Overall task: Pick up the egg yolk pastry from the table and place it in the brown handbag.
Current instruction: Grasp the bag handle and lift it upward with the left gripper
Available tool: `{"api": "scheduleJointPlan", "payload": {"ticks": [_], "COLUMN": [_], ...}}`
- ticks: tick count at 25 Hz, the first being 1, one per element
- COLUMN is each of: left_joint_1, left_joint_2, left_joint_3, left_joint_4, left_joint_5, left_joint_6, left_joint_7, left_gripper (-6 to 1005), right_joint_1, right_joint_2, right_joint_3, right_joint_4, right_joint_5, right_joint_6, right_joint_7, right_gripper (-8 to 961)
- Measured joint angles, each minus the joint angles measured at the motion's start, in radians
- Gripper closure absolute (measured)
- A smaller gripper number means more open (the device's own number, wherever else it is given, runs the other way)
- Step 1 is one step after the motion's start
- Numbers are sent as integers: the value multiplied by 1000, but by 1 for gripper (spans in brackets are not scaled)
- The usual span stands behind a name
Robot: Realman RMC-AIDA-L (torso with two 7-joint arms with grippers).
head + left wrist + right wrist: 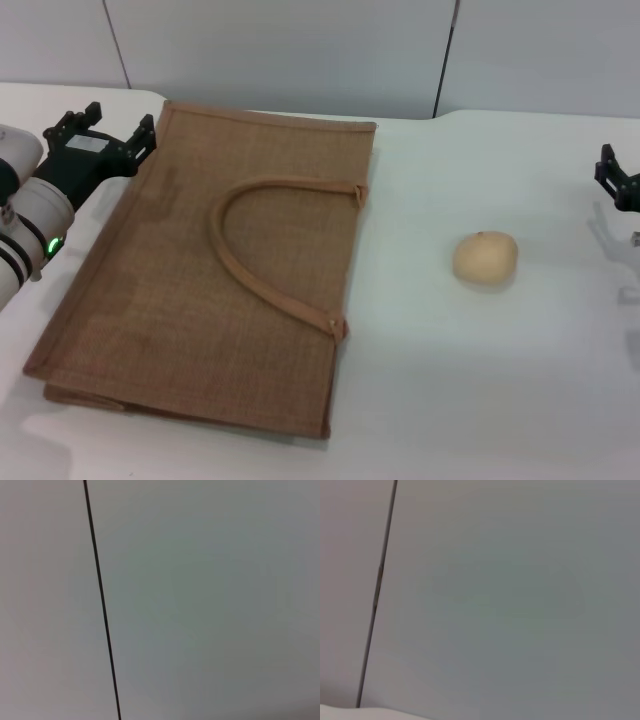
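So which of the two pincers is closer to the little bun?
The right pincer. It sits on the egg yolk pastry's side, while the left pincer is beyond the brown handbag.

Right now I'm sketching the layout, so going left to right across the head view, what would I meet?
Left tool → handbag → pastry → right tool, all over the white table.

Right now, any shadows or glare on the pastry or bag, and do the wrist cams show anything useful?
Head view: even light, no glare; egg yolk pastry casts a soft shadow on the table, brown handbag matte. Left wrist and right wrist views: only blank wall panels with a dark seam.
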Motion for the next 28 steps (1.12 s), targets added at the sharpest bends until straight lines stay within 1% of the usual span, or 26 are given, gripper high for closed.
{"api": "scheduleJointPlan", "payload": {"ticks": [4,7,10,12,14,16,20,23,25,27,28], "left_joint_1": [0,-8,-11,-13,-10,2,55,98,111,111,111], "left_joint_2": [0,0,1,5,8,9,8,8,8,9,9], "left_joint_3": [-2,4,41,92,134,154,167,172,172,168,168], "left_joint_4": [0,2,14,47,101,164,325,429,464,473,473], "left_joint_5": [-3,-1,18,54,113,189,417,578,664,741,741], "left_joint_6": [5,14,34,75,127,175,275,310,314,316,316], "left_joint_7": [1,-32,-109,-189,-266,-338,-530,-670,-742,-805,-805], "left_gripper": [280,279,279,279,279,279,280,279,279,279,279], "right_joint_1": [4,4,4,3,1,1,3,3,4,4,5], "right_joint_2": [0,-1,-1,-2,-2,-2,-3,-3,-3,-3,-3], "right_joint_3": [5,9,9,9,9,9,9,12,14,18,19], "right_joint_4": [0,7,21,25,26,26,28,28,28,28,28], "right_joint_5": [2,3,4,5,5,5,5,5,5,5,5], "right_joint_6": [-10,-38,-54,-55,-56,-62,-80,-81,-81,-81,-81], "right_joint_7": [0,0,1,1,1,0,0,0,0,0,0], "right_gripper": [83,84,86,88,89,89,90,89,89,88,88]}}
